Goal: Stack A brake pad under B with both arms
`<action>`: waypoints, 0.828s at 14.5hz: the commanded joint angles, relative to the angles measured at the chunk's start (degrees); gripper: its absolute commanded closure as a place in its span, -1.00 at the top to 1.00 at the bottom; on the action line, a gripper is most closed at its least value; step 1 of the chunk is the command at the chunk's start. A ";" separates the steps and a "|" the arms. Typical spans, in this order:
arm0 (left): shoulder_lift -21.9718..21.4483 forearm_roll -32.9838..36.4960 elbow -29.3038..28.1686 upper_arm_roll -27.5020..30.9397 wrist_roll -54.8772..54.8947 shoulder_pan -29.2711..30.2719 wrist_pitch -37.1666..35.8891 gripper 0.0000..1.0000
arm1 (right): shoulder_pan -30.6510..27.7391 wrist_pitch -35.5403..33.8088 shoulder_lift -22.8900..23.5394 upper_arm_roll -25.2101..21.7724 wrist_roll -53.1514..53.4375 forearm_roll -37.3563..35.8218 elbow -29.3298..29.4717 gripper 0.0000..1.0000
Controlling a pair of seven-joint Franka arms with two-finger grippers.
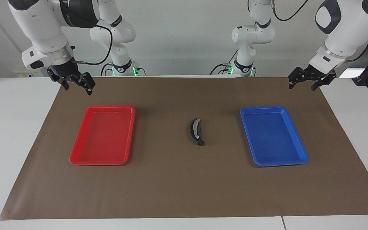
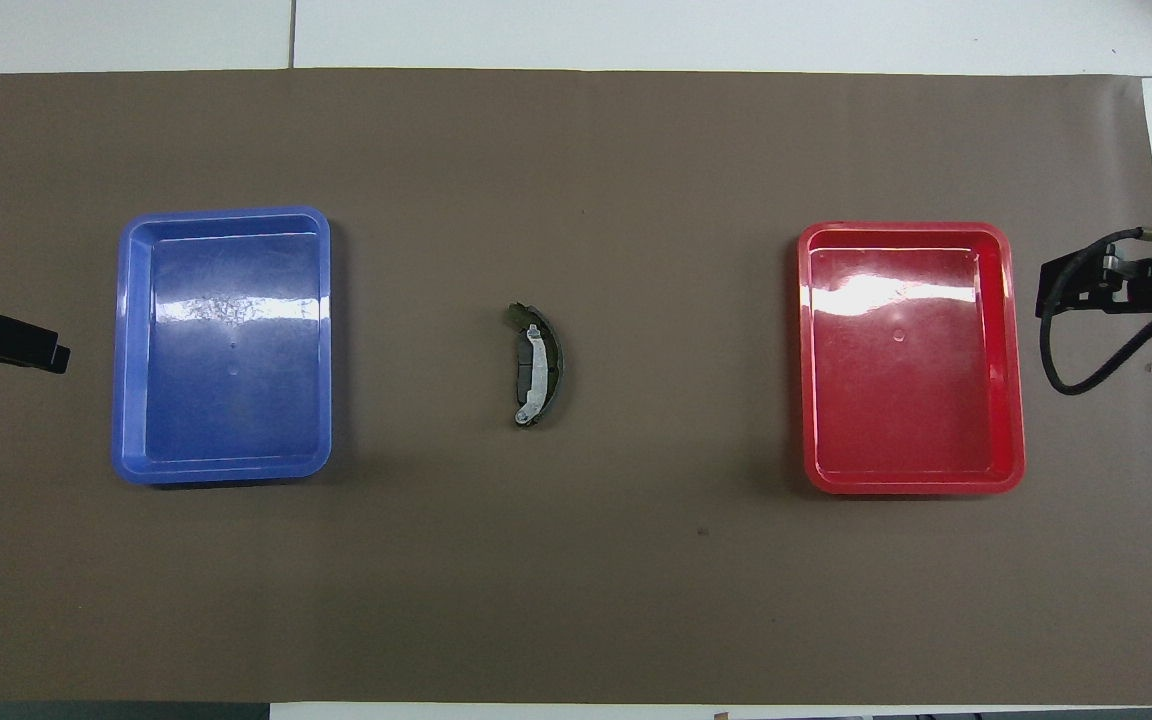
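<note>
B (image 1: 196,131), the long dark crescent with a light grey strip, lies in the middle of the brown mat, also seen in the overhead view (image 2: 534,365). The short dark brake pad lies under it; only a dark edge (image 2: 520,365) shows beside the strip. My right gripper (image 1: 76,84) is open and empty, raised over the mat's edge at the right arm's end; it shows at the overhead view's edge (image 2: 1048,290). My left gripper (image 1: 302,83) is open and empty, waiting over the mat's edge at the left arm's end; its tip shows in the overhead view (image 2: 54,352).
An empty red tray (image 1: 75,158) lies toward the right arm's end, also in the overhead view (image 2: 806,350). An empty blue tray (image 1: 302,156) lies toward the left arm's end, also in the overhead view (image 2: 124,350). The brown mat (image 1: 171,185) covers the table.
</note>
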 commanded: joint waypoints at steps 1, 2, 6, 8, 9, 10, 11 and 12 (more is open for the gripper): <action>-0.22 0.67 -0.08 -0.29 0.67 0.45 -0.10 0.99 | -1.22 -2.96 0.75 0.41 -5.89 1.71 2.50 1.00; -0.22 0.67 -0.08 -0.20 0.67 0.45 -0.10 0.99 | -1.48 -3.31 1.10 0.41 -8.62 1.54 3.29 1.00; -0.22 0.67 -0.08 -0.29 0.67 0.45 -0.10 0.99 | -1.22 -4.36 1.81 0.59 -9.88 1.80 5.40 1.00; -0.22 0.67 -0.08 -0.29 0.67 0.45 -0.10 0.99 | -1.22 -5.77 2.07 0.59 -8.74 2.06 5.93 1.00; -0.22 0.67 -0.08 -0.29 0.67 0.45 -0.10 0.99 | -1.13 -5.60 2.07 0.68 -7.43 1.98 6.02 1.00; -0.22 0.67 -0.08 -0.29 0.67 0.45 -0.10 0.99 | -1.13 -5.33 2.07 0.68 -7.24 1.98 6.02 1.00; -0.22 0.67 -0.08 -0.29 0.67 0.45 -0.10 0.99 | -1.13 -5.25 1.98 0.59 -7.50 1.80 5.59 1.00; -0.22 0.67 -0.08 -0.29 0.67 0.45 -0.10 0.99 | -1.13 -5.07 1.28 0.59 -7.07 1.80 4.28 1.00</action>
